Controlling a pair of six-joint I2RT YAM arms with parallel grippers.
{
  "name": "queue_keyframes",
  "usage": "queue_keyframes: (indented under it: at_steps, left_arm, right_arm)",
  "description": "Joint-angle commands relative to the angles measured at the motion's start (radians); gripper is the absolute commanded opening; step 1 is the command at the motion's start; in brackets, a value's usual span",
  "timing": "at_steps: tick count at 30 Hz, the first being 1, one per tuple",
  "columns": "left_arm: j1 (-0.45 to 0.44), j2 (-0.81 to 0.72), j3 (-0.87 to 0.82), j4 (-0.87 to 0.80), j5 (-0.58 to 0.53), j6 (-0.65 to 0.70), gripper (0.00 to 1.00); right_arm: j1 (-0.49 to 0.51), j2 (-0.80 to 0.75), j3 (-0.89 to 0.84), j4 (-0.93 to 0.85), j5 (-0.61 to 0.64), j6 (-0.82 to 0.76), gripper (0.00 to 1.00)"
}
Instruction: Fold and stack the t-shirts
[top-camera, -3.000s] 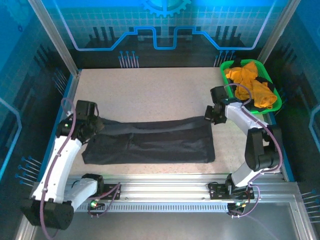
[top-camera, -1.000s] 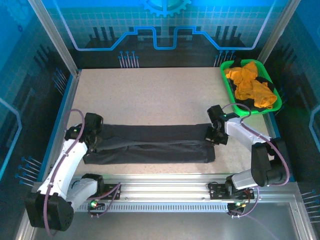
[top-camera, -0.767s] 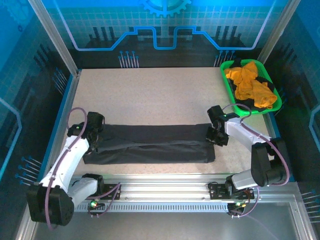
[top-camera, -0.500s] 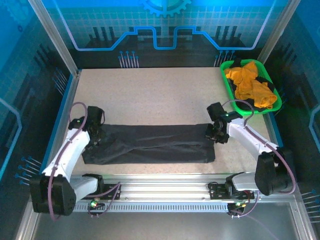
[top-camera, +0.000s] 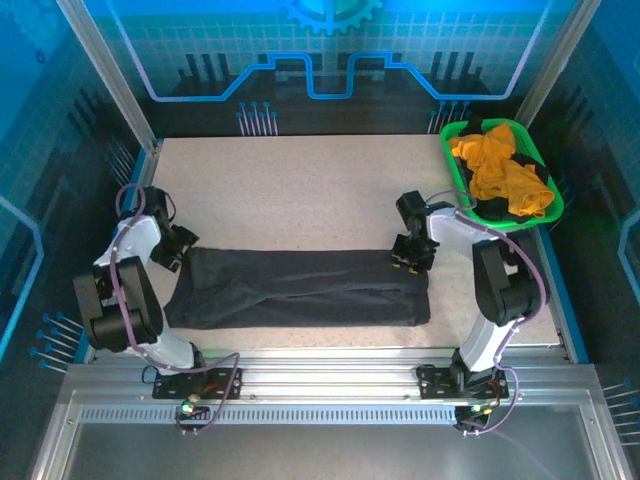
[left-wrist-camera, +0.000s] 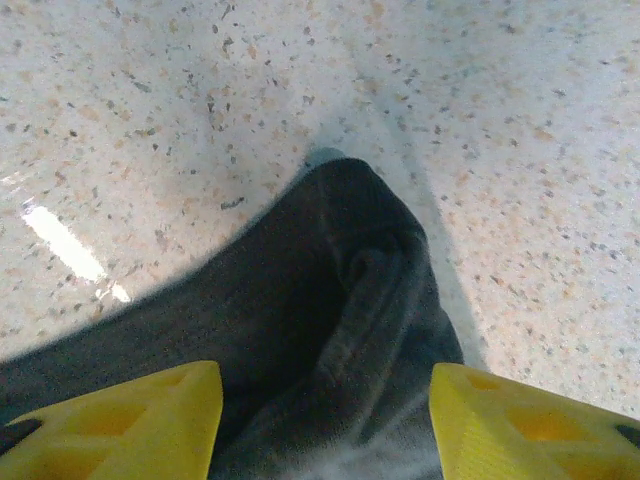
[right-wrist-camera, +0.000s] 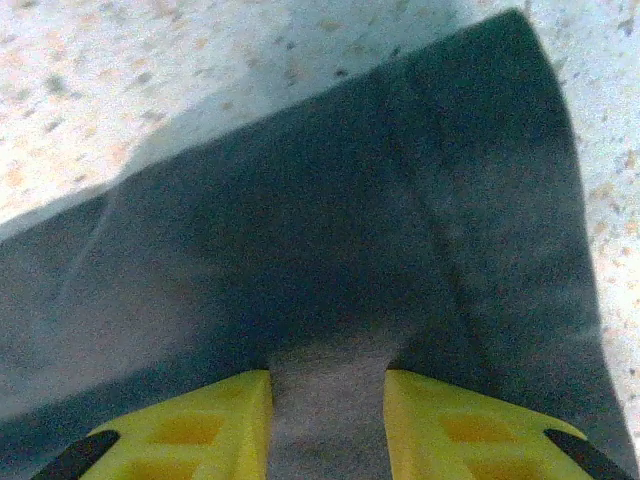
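The charcoal-grey t-shirt (top-camera: 300, 290) lies folded into a long band across the near half of the table. My left gripper (top-camera: 180, 248) hangs open just off the shirt's left end; in the left wrist view its yellow fingers (left-wrist-camera: 120, 420) stand wide apart over a bunched corner of the shirt (left-wrist-camera: 340, 300), holding nothing. My right gripper (top-camera: 403, 260) sits on the shirt's far right corner. In the right wrist view the cloth (right-wrist-camera: 300, 230) lies flat under its parted fingers (right-wrist-camera: 200, 430). The orange-yellow t-shirt (top-camera: 500, 170) lies crumpled in the basket.
The bright green basket (top-camera: 452, 160) stands at the table's back right corner, with some dark cloth under the orange shirt. Bare speckled tabletop (top-camera: 300, 190) stretches behind the folded shirt. A metal rail (top-camera: 320, 375) runs along the near edge.
The left gripper has let go of the shirt's left end and moved lower. The right gripper has shifted left and toward the near edge along the shirt's right corner.
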Motion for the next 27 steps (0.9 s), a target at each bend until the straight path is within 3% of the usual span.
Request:
queue_keyframes:
  at_steps: [1,3,7,16,22,27]
  left_arm:
    - [0.013,0.048,0.006,0.049,0.074,0.056,0.53]
    - [0.024,0.079,0.005,0.057,0.073,0.049,0.42]
    - [0.081,0.099,-0.015,0.095,0.071,-0.001,0.02]
    - [0.129,0.164,0.014,0.164,0.244,-0.068,0.0]
    - [0.103,0.258,0.123,0.222,0.347,-0.173,0.0]
    - [0.074,0.352,0.314,0.176,0.343,-0.183,0.0]
  right_arm:
    - [-0.016,0.046,0.05,-0.087,0.035,0.026,0.37]
    - [-0.022,0.073,0.067,-0.112,0.044,0.029,0.38]
    - [-0.046,0.149,0.104,-0.164,0.043,0.031,0.38]
    - [-0.121,0.281,0.297,-0.218,0.013,-0.013,0.39]
    - [-0.178,0.531,0.655,-0.332,-0.055,-0.075,0.39]
    - [-0.215,0.724,1.021,-0.451,-0.064,-0.088,0.4]
